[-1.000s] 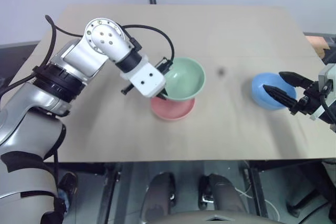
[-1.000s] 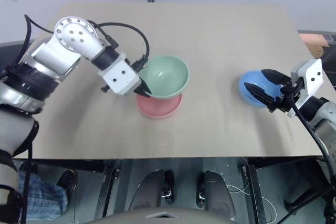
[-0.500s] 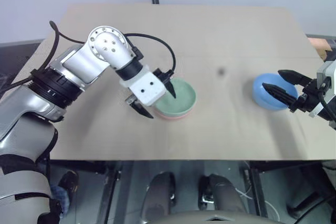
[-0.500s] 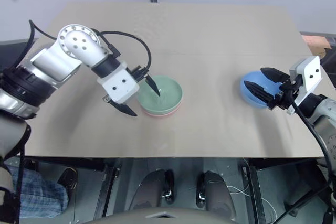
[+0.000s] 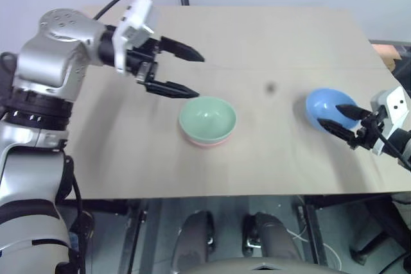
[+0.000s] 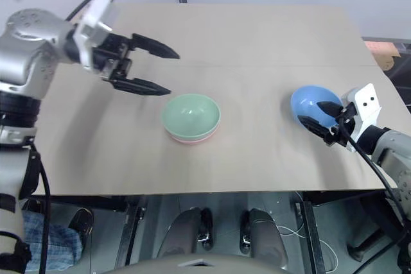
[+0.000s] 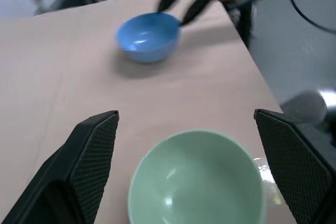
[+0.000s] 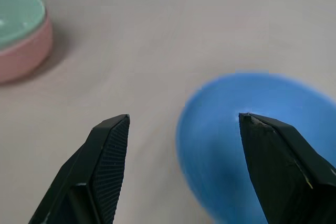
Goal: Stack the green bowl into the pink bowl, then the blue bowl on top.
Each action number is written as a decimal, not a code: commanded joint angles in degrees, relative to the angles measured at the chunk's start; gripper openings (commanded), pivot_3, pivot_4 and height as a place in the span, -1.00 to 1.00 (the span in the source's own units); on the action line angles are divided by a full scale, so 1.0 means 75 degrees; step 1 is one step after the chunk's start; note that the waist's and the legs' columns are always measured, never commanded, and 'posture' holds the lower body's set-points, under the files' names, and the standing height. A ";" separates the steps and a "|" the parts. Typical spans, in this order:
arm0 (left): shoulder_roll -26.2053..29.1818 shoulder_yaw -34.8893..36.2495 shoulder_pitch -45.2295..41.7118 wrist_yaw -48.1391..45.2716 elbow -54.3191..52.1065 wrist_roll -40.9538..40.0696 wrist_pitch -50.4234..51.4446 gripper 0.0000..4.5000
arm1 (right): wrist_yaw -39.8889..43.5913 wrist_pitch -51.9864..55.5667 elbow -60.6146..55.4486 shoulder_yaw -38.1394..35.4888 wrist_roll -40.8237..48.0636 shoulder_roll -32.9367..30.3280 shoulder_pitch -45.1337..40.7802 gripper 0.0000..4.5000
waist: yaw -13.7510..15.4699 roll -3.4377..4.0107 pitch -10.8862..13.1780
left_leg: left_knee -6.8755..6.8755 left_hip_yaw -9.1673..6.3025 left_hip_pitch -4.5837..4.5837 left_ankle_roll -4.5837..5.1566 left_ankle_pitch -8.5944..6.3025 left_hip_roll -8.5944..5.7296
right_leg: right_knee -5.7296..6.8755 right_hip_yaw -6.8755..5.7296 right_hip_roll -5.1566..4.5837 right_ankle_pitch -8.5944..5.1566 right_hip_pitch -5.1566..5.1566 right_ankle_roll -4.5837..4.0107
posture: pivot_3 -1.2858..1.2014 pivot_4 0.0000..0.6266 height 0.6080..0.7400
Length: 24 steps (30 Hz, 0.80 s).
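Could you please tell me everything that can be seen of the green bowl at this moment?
The green bowl is small, round, pale mint green, smooth and plain, seemingly plastic. It sits upright and empty, nested inside the pink bowl, whose rim shows just beneath it, near the middle of the tan table. Only the pink bowl touches it. The left gripper hangs open above and beside it, apart from it.

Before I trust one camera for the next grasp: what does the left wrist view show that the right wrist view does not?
Left wrist alone: the right gripper with open fingers at the small sky-blue plastic bowl, and the table edge. Right wrist alone: the salmon-pink plastic bowl's wall under the pale mint-green plastic bowl. Both: green and blue bowls on the tan table.
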 commanded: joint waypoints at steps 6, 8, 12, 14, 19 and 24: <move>0.0685 0.2389 0.2107 0.1346 -0.1293 -0.0329 0.1226 0.94 | -0.0143 0.0365 0.0748 0.1086 -0.0967 -0.0371 -0.0706 0.60 | -0.0022 -0.0002 0.0001 | 0.0000 -0.0004 -0.0004 0.0001 -0.0001 -0.0003 | -0.0001 -0.0006 -0.0021 0.0000 0.0000 0.0000 | 0.03 -0.52 1.00; 0.0731 0.2877 0.2561 0.1638 -0.1530 -0.0367 0.1420 0.94 | -0.0003 0.0112 0.0962 0.1655 -0.1476 -0.0506 -0.0949 0.60 | -0.0030 -0.0003 0.0001 | -0.0002 -0.0007 -0.0005 0.0000 -0.0001 -0.0003 | -0.0002 -0.0009 -0.0022 0.0000 0.0000 0.0000 | 0.03 -0.52 1.00; 0.0771 0.3399 0.3177 0.2006 -0.1989 -0.0349 0.1647 0.94 | 0.0220 -0.0189 0.1458 0.2545 -0.2289 -0.0646 -0.1545 0.60 | -0.0045 -0.0003 0.0001 | -0.0003 -0.0006 -0.0003 0.0000 -0.0001 -0.0002 | -0.0001 -0.0009 -0.0025 0.0000 -0.0001 0.0000 | 0.03 -0.52 1.00; 0.0771 0.3610 0.3456 0.2090 -0.2214 -0.0382 0.1740 1.00 | 0.0334 -0.0237 0.1672 0.2848 -0.2557 -0.0609 -0.1938 0.42 | -0.0044 -0.0003 0.0001 | -0.0003 -0.0003 -0.0002 0.0000 -0.0001 -0.0003 | 0.0000 -0.0007 -0.0028 0.0000 -0.0002 0.0000 | 0.03 -0.52 1.00; 0.0731 0.3926 0.3763 0.2318 -0.2570 -0.0491 0.1886 1.00 | 0.0825 -0.0530 0.1903 0.3184 -0.2917 -0.0665 -0.2392 -0.39 | -0.0042 -0.0003 0.0001 | -0.0008 -0.0005 -0.0006 -0.0001 -0.0001 -0.0002 | -0.0003 -0.0011 -0.0027 0.0000 -0.0004 -0.0001 | 0.03 -0.52 1.00; 0.0692 0.4006 0.4003 0.2414 -0.2735 -0.0403 0.1800 1.00 | 0.1188 -0.0858 0.1831 0.3259 -0.3191 -0.0771 -0.2518 -0.99 | -0.0044 -0.0003 0.0001 | -0.0011 -0.0002 -0.0003 -0.0001 -0.0001 -0.0003 | -0.0005 -0.0010 -0.0030 0.0000 -0.0003 -0.0001 | 0.03 -0.52 1.00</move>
